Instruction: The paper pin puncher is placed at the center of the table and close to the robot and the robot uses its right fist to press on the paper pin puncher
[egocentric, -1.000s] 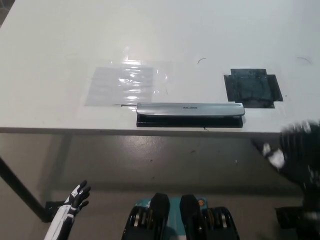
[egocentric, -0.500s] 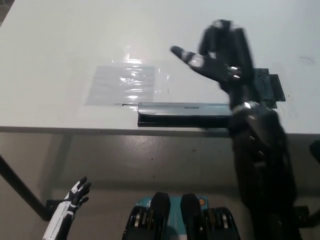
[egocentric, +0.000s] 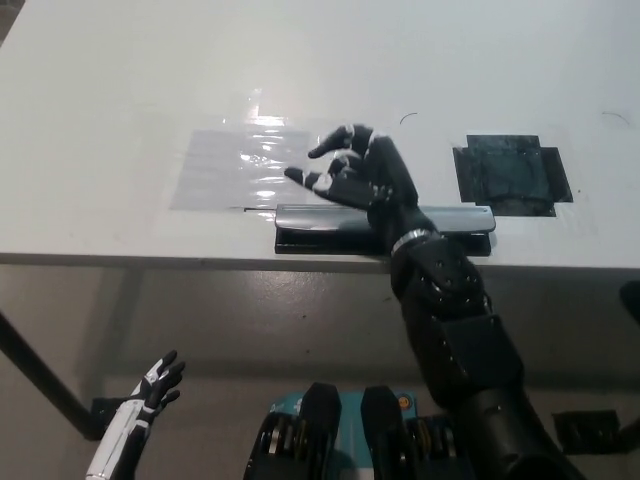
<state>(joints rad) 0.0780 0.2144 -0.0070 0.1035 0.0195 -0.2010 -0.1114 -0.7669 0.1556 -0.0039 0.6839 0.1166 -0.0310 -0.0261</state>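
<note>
We see a white table (egocentric: 120, 90) over grey floor (egocentric: 230, 320), bearing a clear plastic sheet (egocentric: 245, 165) and black taped patch (egocentric: 510, 175). The paper pin puncher (egocentric: 330, 228) (label unreadable) lies at the near edge. Our right hand (egocentric: 362, 175) rests above it, fingers partly curled, holding nothing; left hand (egocentric: 155, 388) hangs low, open.

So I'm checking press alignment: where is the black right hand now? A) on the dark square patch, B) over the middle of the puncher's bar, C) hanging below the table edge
B: the right hand sits over the middle of the paper pin puncher, left of the dark patch.
</note>
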